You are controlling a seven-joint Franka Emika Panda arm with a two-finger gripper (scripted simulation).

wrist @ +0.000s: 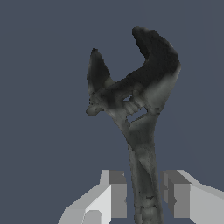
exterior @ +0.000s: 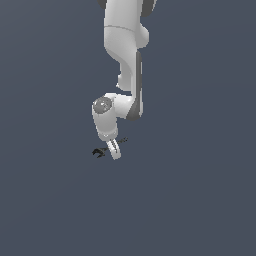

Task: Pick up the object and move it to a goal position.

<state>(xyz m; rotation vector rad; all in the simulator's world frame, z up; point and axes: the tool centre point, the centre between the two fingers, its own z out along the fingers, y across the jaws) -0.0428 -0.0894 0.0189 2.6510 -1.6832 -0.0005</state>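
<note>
The object is a small black wrench (wrist: 135, 100) with a forked jaw at one end. In the exterior view it (exterior: 99, 151) lies across my fingertips, with the fork toward the exterior view's left and the handle end toward the right. My gripper (wrist: 144, 197) straddles the slender handle. One finger (wrist: 117, 194) stands on each side, and a narrow gap shows between each pad and the handle. In the exterior view the gripper (exterior: 115, 152) points down at the wrench. Whether the wrench rests on the ground or is off it cannot be told.
The plain dark grey ground (exterior: 200, 200) fills both views. The white arm (exterior: 125, 50) comes down from the top of the exterior view. No other objects show.
</note>
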